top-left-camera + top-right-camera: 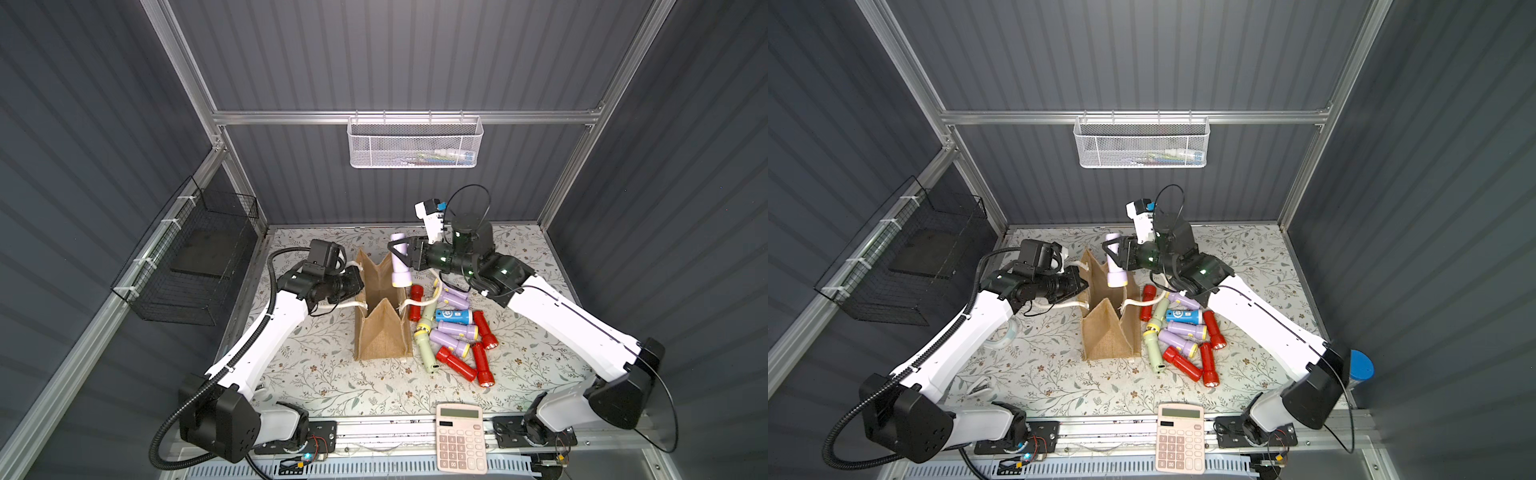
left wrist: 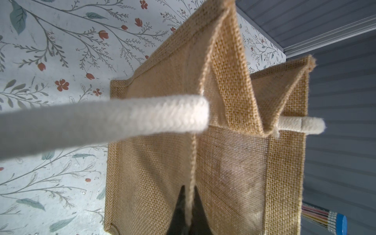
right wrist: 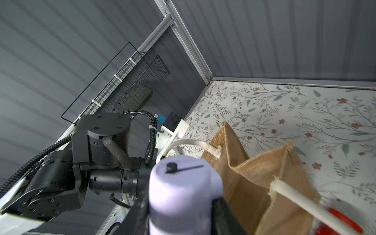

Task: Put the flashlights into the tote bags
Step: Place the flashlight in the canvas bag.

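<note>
Starting at my right gripper (image 1: 402,254): it's clamped across the barrel of a lilac flashlight (image 1: 400,276), which hangs steeply tilted, head down and tail up, over the far right corner of the tote bag (image 1: 382,336). From here I can't tell whether the head has dipped below the rim. The right wrist view gives me the tail end close up, black button on top, with the jute just beside it. Over to my left gripper (image 2: 190,207): the two dark fingers (image 2: 180,211) are pinched on the top edge of the bag's left wall, holding the mouth spread. One white rope handle (image 2: 122,120) runs right past that camera. The bag stands upright in the middle of the floral table (image 1: 332,374), mouth open in both top views. Its other handle (image 1: 428,305) droops over the loose flashlights (image 1: 457,336) heaped just to the bag's right: red ones, lilac ones with yellow heads, pale green ones and a blue one (image 1: 454,316), some touching the bag. A pink calculator (image 1: 460,438) sits at the near edge, well apart from the pile.
</note>
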Available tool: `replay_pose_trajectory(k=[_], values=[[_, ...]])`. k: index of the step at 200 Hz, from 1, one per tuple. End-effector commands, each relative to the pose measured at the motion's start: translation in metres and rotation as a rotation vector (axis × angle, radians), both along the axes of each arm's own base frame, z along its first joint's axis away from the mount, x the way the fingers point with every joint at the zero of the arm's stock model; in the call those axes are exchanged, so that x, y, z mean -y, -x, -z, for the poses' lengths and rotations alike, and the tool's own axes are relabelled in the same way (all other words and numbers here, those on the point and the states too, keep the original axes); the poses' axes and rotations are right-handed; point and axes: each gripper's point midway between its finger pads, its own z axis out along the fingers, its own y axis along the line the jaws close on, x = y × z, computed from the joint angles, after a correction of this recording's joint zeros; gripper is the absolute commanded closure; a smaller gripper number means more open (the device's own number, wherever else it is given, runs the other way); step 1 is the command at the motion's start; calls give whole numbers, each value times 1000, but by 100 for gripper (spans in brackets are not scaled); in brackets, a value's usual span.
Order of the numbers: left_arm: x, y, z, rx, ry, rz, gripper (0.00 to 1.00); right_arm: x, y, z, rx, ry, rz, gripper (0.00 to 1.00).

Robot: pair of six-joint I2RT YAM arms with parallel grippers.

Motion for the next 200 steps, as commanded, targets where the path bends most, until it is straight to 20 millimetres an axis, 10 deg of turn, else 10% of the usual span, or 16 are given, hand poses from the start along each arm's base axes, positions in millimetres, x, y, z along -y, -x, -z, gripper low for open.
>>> replay_pose_trajectory(k=[1, 82, 200], values=[[7, 13, -7, 2, 50, 45, 100, -24, -15, -12, 76, -113, -33, 90], [-8, 14, -17, 41, 18, -26, 100, -74, -15, 74, -102, 18, -220, 90], [0, 4, 0, 18, 48, 4, 100, -39, 8, 182, -112, 523, -223, 89]])
